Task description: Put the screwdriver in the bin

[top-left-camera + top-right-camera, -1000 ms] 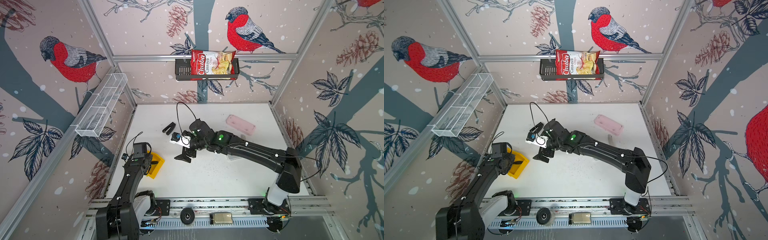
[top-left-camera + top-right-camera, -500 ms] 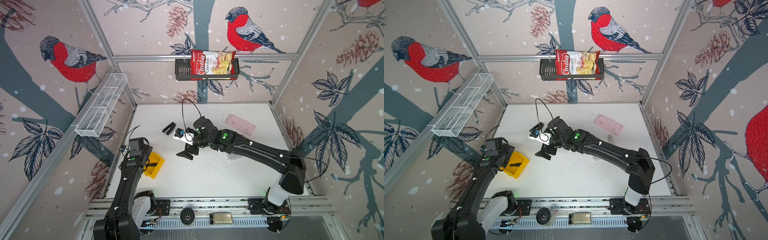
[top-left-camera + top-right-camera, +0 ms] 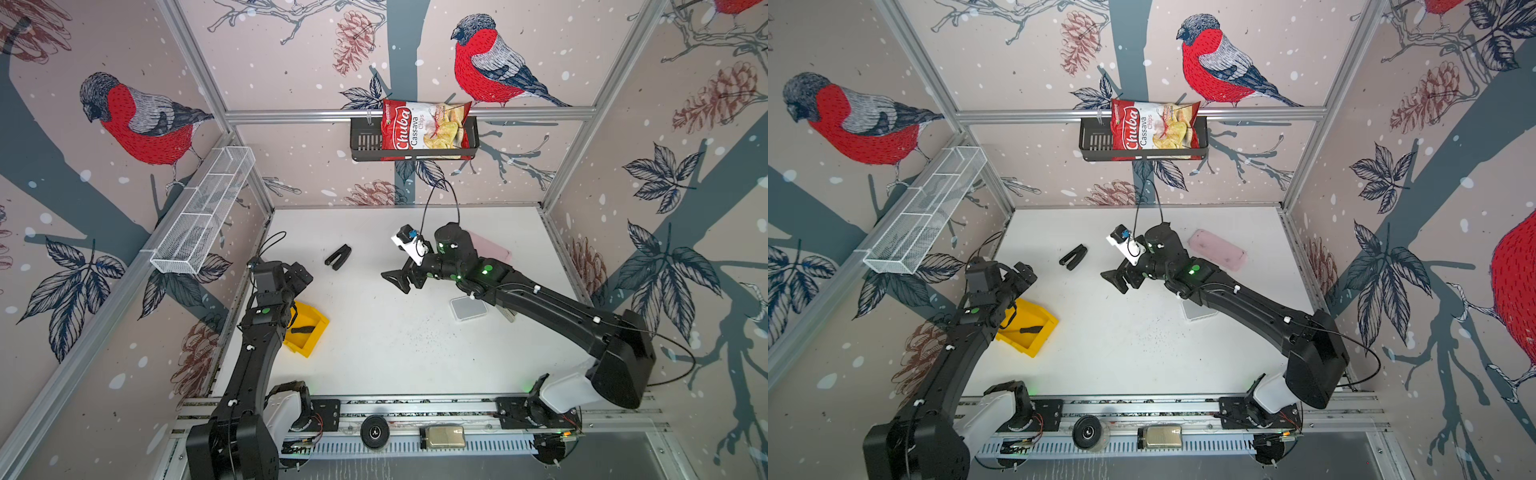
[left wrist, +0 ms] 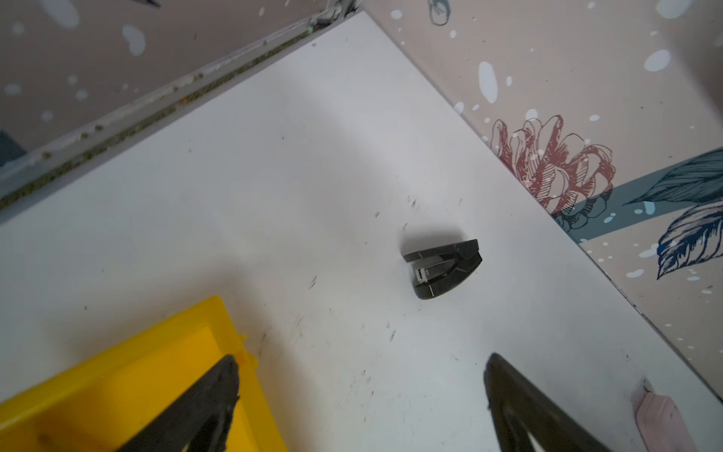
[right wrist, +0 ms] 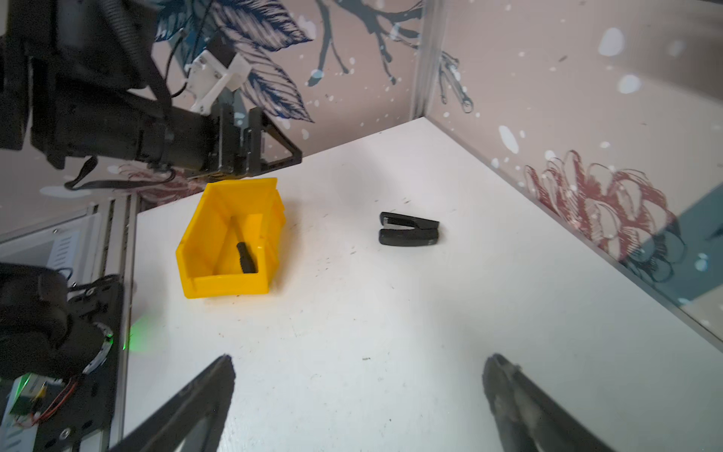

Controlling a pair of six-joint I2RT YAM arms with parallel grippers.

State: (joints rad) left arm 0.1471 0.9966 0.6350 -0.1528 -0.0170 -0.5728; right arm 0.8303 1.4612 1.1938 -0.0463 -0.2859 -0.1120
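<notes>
screwdriver [image 3: 302, 330] lies in the bin [image 3: 311, 340]; clip [image 3: 337, 257] on the table [image 3: 395, 353] behind it.

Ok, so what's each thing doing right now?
Screwdriver: lying inside the bin.
Bin: upright on the table.
Left gripper: jaws open, empty.
Right gripper: jaws open, empty.
Black stapler: lying on the table.
Chips bag: sitting in the black basket.

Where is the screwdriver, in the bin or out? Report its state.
In. The screwdriver lies inside the bin, within its yellow walls; both top views show the same, and nothing holds it.
</notes>
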